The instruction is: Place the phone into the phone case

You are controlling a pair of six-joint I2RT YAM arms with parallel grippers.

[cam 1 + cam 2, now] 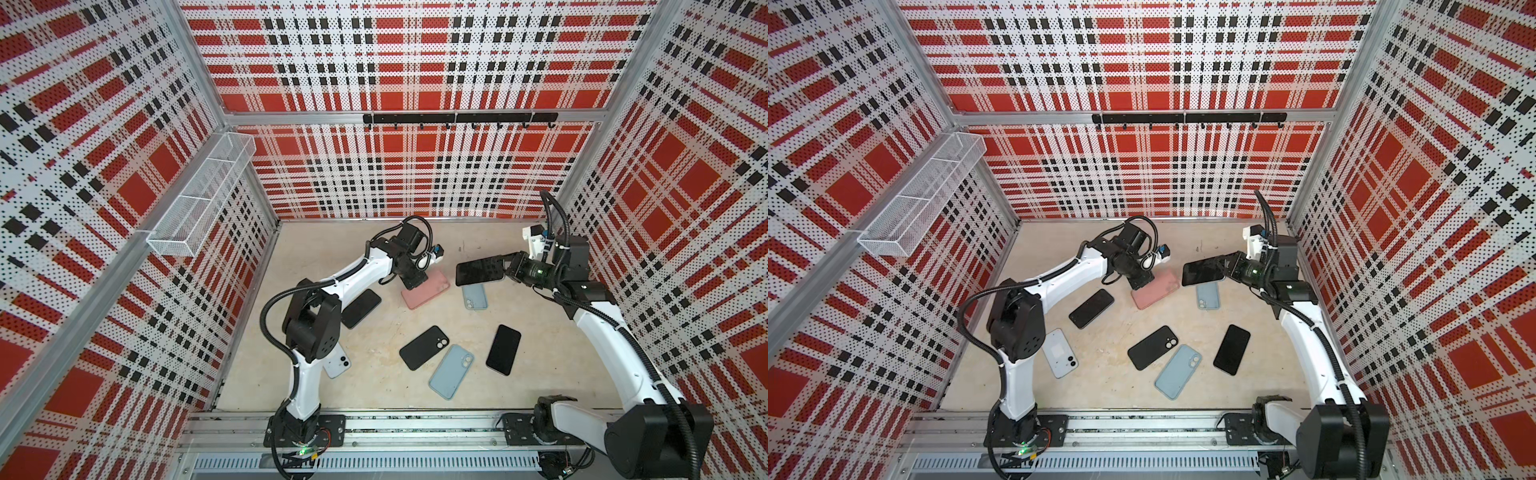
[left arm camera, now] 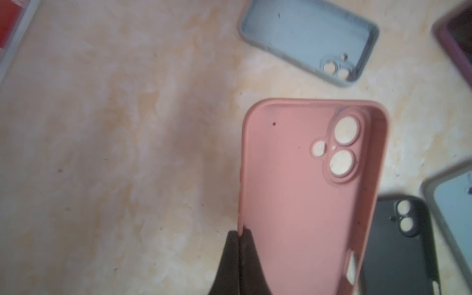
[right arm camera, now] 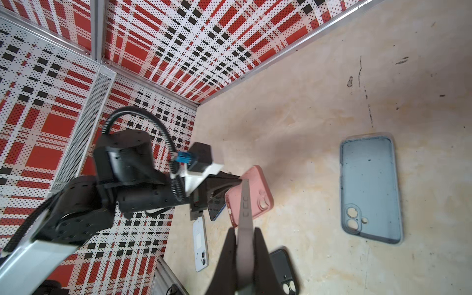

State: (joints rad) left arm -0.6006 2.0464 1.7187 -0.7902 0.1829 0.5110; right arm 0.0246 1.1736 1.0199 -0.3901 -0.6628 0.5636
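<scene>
The phone point(image 1: 478, 272) is slim, with a glossy black screen; in the right wrist view it shows edge-on point(image 3: 244, 204), a pale grey side with small buttons. It hangs above the table point(image 1: 540, 374), about 2 o'clock from the table's middle, screen tilted upward. The right gripper point(image 1: 509, 266), at the phone's 3 o'clock, is clamped narrow on its short end. An empty blue-grey case point(image 1: 475, 297) lies at the phone's 6 o'clock, partly under it. The pink case point(image 1: 430, 291) is at the phone's 8 o'clock, near but apart; its hollow side faces up, with round camera cut-outs point(image 2: 306, 191). The left gripper point(image 1: 413, 282) pinches the thin side wall on its 10 o'clock edge, jaws nearly together. Further off, toward 6 o'clock, a black case point(image 1: 424, 347) lies flat.
</scene>
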